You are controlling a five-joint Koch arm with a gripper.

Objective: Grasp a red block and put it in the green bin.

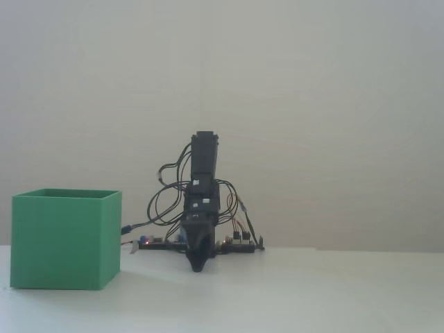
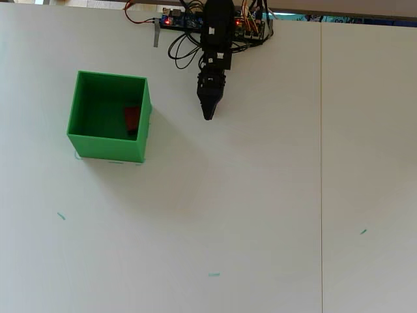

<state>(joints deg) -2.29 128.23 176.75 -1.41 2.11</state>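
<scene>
From overhead, my arm reaches from the top edge of the white table toward six o'clock, folded close to its base. My end effector tapers to a single dark point; the jaws come together at that tip with no gap showing between them, and nothing is held there. In the fixed view the end effector points down with its tip right at the table surface, though I cannot tell whether it touches.

The green bin stands at about nine o'clock from my end effector in the overhead view, near but clearly apart from it, with bare table between. Its square top is open. The red block lies inside the bin on the floor, close to the wall nearest my arm, at roughly three o'clock within the box. In the fixed view the green bin sits at the left of the picture and its walls hide the block entirely.

A circuit board with small lit lamps and a tangle of wires sit at my base near the table's twelve o'clock edge. A thin seam runs down the table at the right of the overhead view, and a few small green marks dot the surface toward six o'clock.
</scene>
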